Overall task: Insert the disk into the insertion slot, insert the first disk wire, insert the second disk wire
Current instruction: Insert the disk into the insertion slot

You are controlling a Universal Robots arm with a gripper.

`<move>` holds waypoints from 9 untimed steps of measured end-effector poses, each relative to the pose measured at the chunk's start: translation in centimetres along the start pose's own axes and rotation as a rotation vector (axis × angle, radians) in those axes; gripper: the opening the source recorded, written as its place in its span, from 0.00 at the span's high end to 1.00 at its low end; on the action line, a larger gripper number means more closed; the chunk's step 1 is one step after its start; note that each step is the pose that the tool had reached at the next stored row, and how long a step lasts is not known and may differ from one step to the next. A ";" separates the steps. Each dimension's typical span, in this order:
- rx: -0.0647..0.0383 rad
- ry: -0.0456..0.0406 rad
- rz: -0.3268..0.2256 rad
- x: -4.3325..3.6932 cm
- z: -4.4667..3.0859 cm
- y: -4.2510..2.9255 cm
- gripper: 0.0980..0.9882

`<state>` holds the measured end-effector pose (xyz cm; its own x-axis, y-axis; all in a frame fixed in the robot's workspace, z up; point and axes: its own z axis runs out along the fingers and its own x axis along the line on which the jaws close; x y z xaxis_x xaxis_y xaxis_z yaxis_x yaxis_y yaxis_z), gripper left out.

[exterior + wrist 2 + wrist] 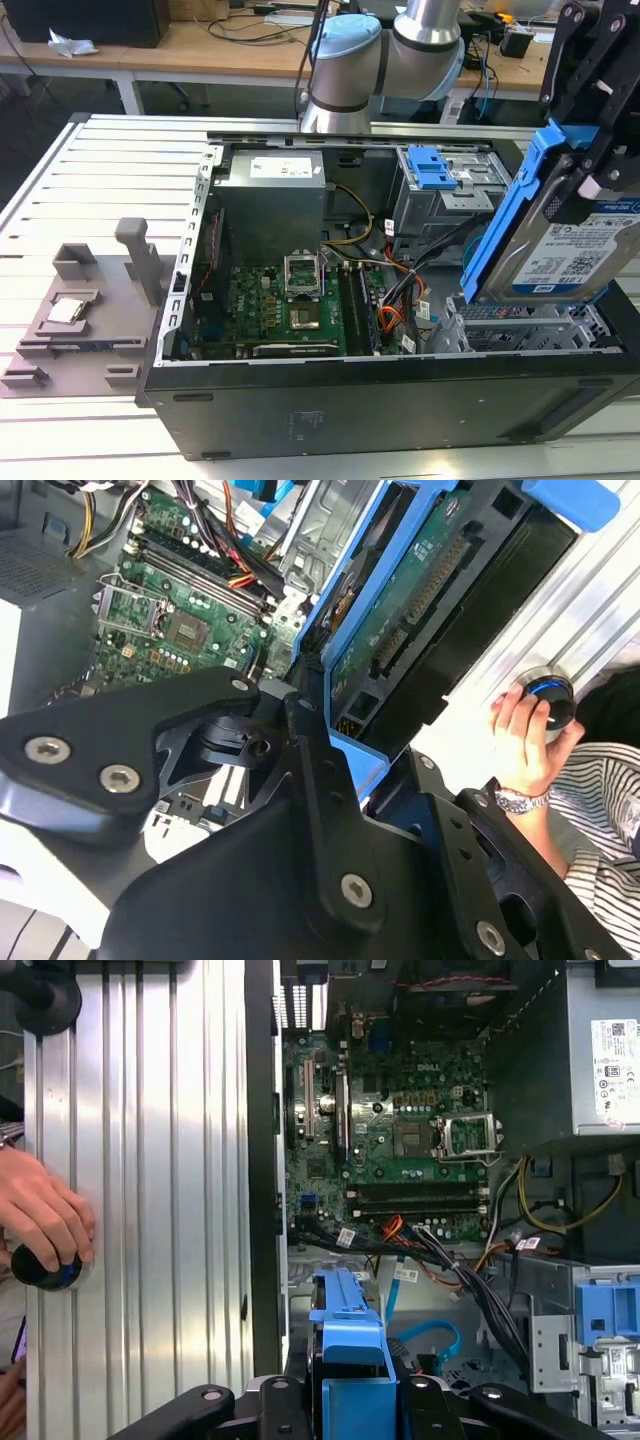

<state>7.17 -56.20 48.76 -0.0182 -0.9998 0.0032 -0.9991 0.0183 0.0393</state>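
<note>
**Disk held over the slot, not yet in**

Clamps the disk in the claw, closed on the blue frame around it. Holds it steeply tilted at the exterior view's right, white label toward that camera, lower edge just above the slot. Impossible to tell whether touching the slot's rim. Not inserted so far.

Below the disk, the slot itself: low, grey, perforated, in the near corner of the open computer case at the exterior view's right. Just behind, a taller cage with a blue latch. Between the cages and the green motherboard, a bundle of wires, lying loose in the case, apart from the disk. Further back, a grey power supply.

On the ribbed tabletop, just beside the case at the exterior view's left, a grey plastic holder.

In the second wrist view, the green circuit-board underside of the disk and its connectors turned toward the camera, blue frame running down into the claw. In the first wrist view, a person's hand resting on a round black knob on the tabletop, outside the case.
</note>
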 end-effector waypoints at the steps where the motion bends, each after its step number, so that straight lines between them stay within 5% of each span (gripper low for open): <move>1: 0.000 0.0000 0.000 0.00 0.08 0.06 0.70; 9: 0.000 0.0001 0.000 0.00 0.75 0.39 0.70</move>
<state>6.75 -56.20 48.02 -0.0181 -0.9998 0.0033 -0.9991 0.0182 0.0393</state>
